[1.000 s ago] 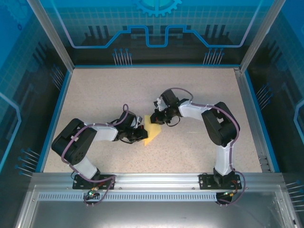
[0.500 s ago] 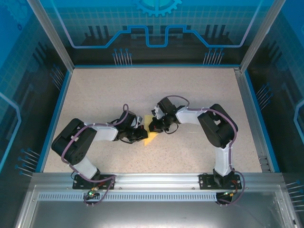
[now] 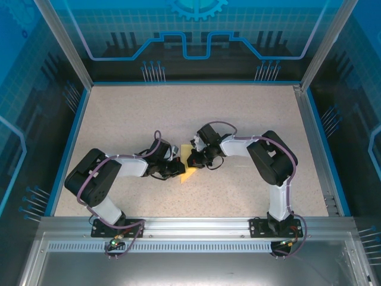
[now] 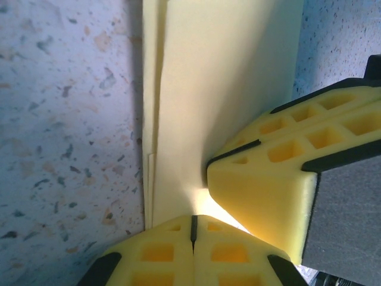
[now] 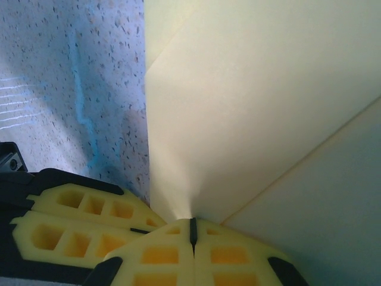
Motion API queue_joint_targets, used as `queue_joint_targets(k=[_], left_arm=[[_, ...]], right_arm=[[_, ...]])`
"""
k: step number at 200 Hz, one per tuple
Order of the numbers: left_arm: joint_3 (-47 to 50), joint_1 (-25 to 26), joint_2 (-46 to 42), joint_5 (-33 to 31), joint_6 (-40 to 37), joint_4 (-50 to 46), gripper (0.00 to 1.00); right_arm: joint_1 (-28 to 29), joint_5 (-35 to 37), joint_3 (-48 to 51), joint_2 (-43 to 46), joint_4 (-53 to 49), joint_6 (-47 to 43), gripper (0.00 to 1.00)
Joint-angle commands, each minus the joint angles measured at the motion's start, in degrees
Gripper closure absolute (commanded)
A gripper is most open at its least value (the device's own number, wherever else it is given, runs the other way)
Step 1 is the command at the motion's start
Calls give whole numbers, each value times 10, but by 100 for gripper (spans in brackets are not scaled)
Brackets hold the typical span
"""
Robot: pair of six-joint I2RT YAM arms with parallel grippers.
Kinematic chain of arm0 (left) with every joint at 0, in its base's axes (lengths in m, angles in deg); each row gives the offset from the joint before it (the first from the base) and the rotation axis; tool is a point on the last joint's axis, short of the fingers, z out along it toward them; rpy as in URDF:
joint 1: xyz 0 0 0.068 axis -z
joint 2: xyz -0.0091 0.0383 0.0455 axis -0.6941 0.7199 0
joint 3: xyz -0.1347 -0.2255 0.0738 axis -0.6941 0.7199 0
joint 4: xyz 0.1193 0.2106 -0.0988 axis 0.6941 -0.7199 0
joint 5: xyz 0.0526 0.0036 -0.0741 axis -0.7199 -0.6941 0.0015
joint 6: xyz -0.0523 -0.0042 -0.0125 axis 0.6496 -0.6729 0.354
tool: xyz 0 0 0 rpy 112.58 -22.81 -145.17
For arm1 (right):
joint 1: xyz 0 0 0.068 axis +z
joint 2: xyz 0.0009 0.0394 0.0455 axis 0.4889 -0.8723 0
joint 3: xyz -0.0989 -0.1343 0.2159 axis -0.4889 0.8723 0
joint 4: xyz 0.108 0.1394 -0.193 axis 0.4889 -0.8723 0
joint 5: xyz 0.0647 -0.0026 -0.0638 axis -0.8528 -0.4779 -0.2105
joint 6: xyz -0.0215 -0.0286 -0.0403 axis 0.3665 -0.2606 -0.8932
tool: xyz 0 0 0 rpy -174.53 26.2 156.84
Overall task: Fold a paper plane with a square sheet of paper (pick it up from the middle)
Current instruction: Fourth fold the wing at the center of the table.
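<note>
Square sheet of paper (image 3: 190, 173): lying flat and folded into layers near the middle of the table (image 3: 250, 113), sitting between both arms. Left claw (image 4: 191, 223): pressing closed tips onto the yellow layers. Right claw (image 5: 191, 226): bearing down from the opposite side, jaws shut too, tips touching the paper just beside the left claw's own.

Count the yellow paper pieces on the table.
1. The folded yellow paper lies in the middle of the table, between the left gripper and right gripper, both shut with tips on it. Other pieces may be hidden beneath them.
</note>
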Motion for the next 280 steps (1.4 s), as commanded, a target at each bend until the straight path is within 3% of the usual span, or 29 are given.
queue_joint_targets(k=[1, 50, 136, 179, 226, 280], left_arm=[[37, 7, 38, -73, -21, -129, 100], [37, 7, 43, -75, -23, -129, 100], [35, 7, 46, -73, -21, -127, 100], [33, 7, 46, -72, -21, -127, 100], [34, 7, 44, -72, -22, -128, 100], [40, 7, 42, -74, -24, -129, 100]], right_arm=[[6, 47, 0, -19, -31, 5, 97], [6, 71, -33, -17, -63, 2, 97], [10, 16, -1, 36, -4, 15, 100], [17, -8, -11, 4, 14, 17, 99], [15, 28, -16, -45, -9, 16, 100], [-7, 39, -29, -35, -5, 14, 99]])
